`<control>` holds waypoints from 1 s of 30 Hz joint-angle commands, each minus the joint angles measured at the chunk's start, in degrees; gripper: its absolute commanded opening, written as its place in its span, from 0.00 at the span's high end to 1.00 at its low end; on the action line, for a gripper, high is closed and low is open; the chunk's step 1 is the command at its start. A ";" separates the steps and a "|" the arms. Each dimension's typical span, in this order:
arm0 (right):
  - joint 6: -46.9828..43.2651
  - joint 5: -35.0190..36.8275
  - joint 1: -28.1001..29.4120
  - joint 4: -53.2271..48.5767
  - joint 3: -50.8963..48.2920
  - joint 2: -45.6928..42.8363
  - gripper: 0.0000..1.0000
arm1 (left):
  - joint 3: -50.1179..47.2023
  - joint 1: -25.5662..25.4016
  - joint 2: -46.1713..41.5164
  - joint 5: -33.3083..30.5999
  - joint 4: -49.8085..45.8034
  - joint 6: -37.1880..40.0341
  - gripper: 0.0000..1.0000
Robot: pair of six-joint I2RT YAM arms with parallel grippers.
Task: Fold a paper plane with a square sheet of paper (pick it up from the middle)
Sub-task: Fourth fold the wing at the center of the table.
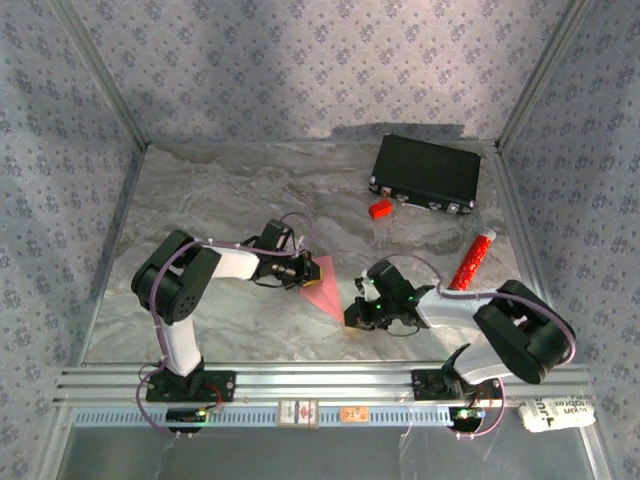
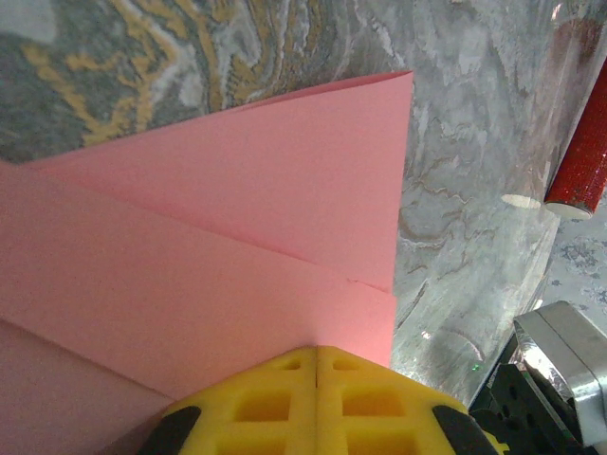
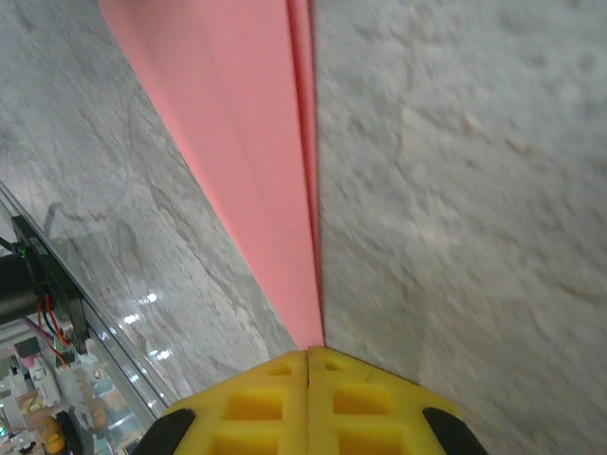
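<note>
The right claw (image 3: 308, 353) was clamped shut on the narrow tip of the pink paper plane (image 1: 322, 285) at mid-table (image 1: 220, 190). Just beyond, the left claw (image 2: 316, 349) was closed on its wide end. A black case (image 1: 425, 172) sat farthest back.

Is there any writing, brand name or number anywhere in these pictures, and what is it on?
Nothing can be read for certain.
White packet by the right end of the front rail: dark print, too blurred to quote.
Two small tags on that rail: too small to read.
Pink paper: no print.
</note>
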 commanded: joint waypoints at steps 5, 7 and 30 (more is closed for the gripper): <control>1.71 4.04 -1.33 -11.45 4.96 -13.47 0.89 | -2.20 1.04 -0.26 -3.30 -3.89 0.00 1.00; -1.27 7.88 -1.77 -15.89 9.27 -15.18 0.85 | -2.10 1.02 -0.46 -3.22 -3.85 -0.01 1.00; -0.42 3.94 -0.23 -6.83 18.22 15.49 0.91 | -2.46 1.30 -0.64 -3.25 -3.41 -0.47 1.00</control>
